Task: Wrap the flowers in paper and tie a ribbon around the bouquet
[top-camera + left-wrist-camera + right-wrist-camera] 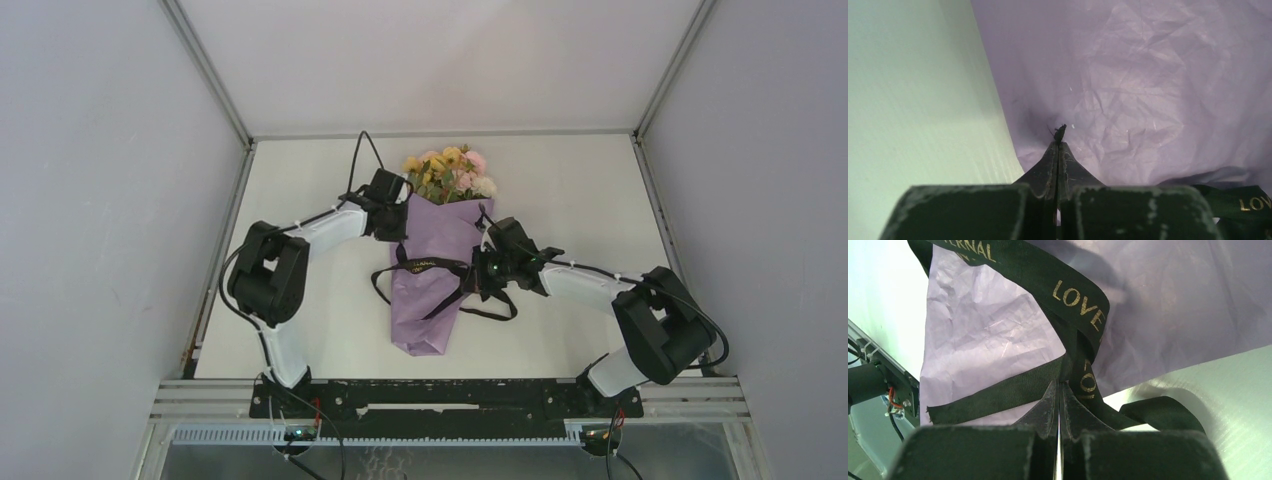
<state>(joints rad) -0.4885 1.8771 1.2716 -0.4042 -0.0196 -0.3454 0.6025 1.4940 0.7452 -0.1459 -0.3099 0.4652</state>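
Right gripper (1060,390) fully closed, seemingly pinching the ribbon (1078,305) where 2 strands cross at frame centre. Left gripper (1057,145) closed too, tips against the paper (1128,90). Bouquet (435,270) lies mid-table, flowers (450,172) toward the top.

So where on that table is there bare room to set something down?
Widest bare patch: the far right corner of the table, between the flowers, the back wall and the right arm. A smaller one lies far left, beyond the left arm. The middle is crowded: both arms meet the bouquet and its ribbon there.
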